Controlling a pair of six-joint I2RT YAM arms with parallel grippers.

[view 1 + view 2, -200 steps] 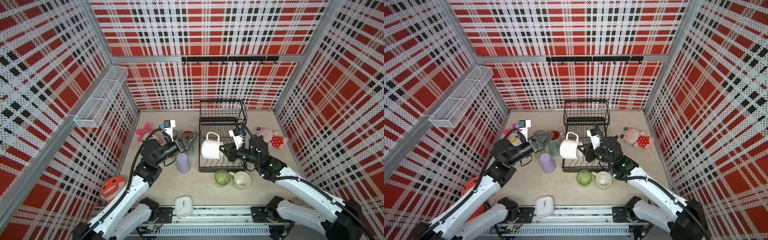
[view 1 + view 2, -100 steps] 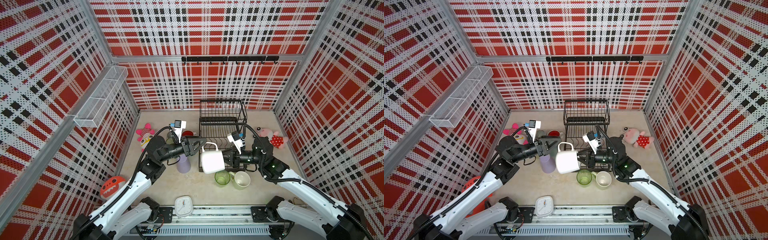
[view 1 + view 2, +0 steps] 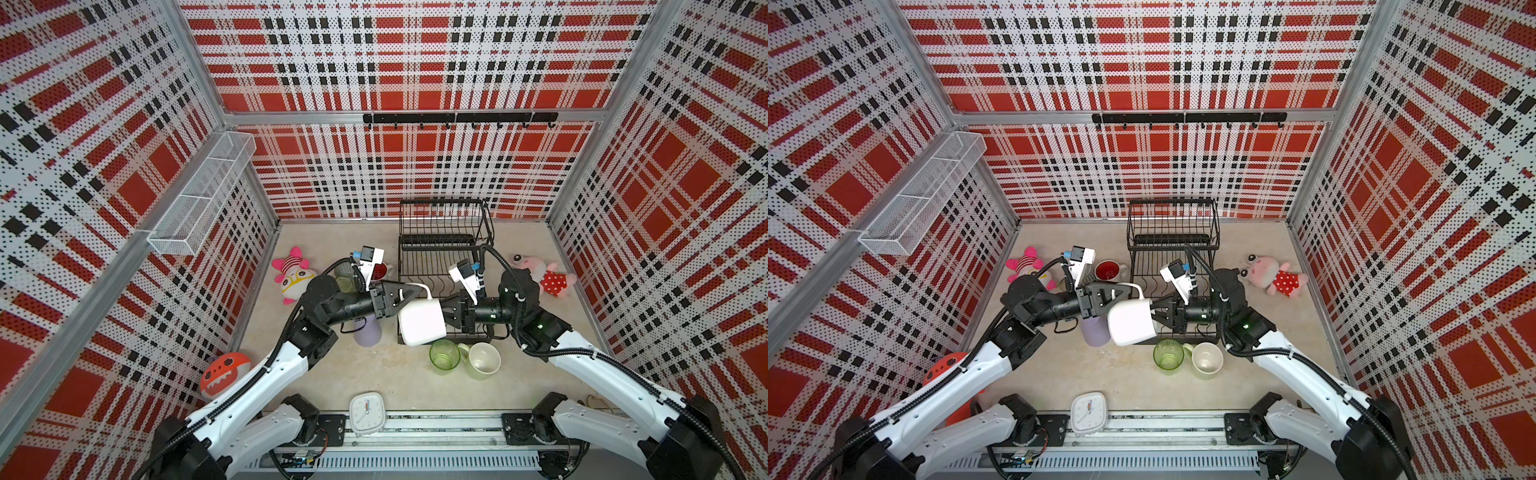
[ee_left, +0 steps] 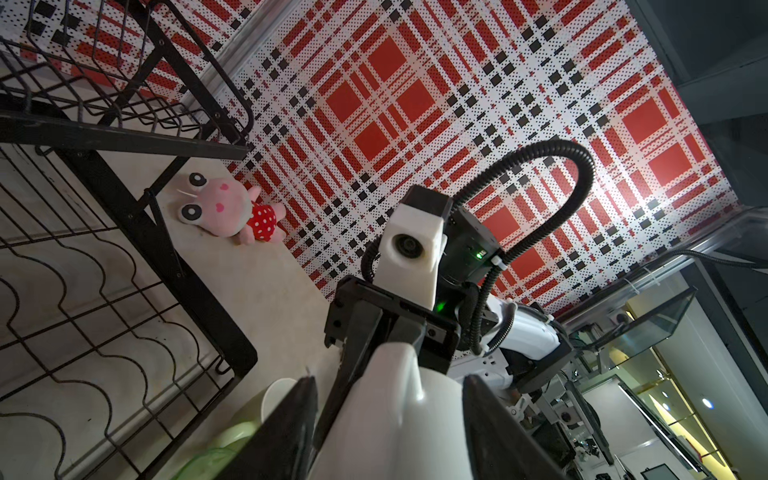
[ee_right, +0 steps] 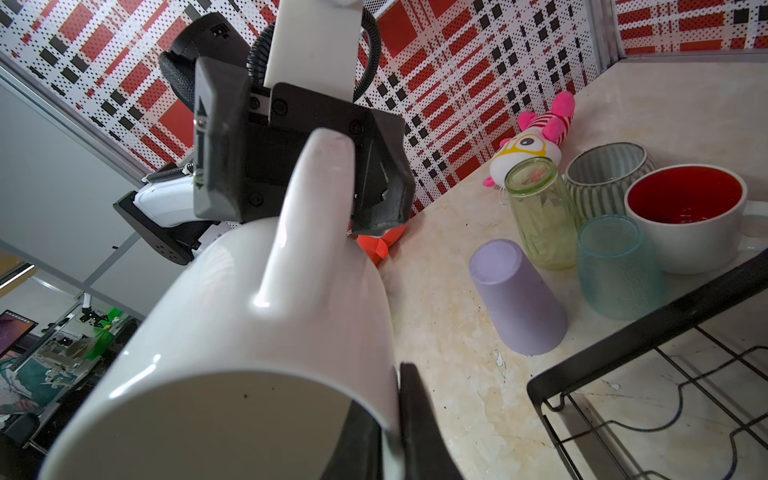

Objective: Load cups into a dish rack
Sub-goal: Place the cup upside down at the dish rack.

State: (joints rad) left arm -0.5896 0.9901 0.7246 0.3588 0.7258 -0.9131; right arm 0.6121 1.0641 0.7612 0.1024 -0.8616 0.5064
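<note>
On the left, the left gripper [image 3: 405, 297] reaches in sideways. Its two fingers [image 4: 291, 419] stand about half apart, one on each side of the handle of the white mug [image 3: 419, 322]. The view is too close there, so I cannot tell if they press on it yet. Under that arm the lavender tumbler [image 3: 368, 334] stands upside down on the table [image 3: 374, 386]. The white mug is up in the air, just in front of the near left corner of the dish rack [image 3: 440, 249]. It lies on its side. Its long way runs left to right, with the bottom pointing at the left gripper and the open mouth pointing at the right one. Its handle is turned up and toward the rack. On the right, the right gripper [image 3: 448, 316] pinches the mug's rim, one finger inside the mouth and one outside. This looks like a pass from one arm to the other. To do it well, I think the left fingers should close tight first, and only then should the right one let go. The mug is smooth and could slip, so go slow and level. The green glass [image 3: 444, 355] and pale-green mug [image 3: 484, 360] sit just below, so a drop could hit them.
</note>
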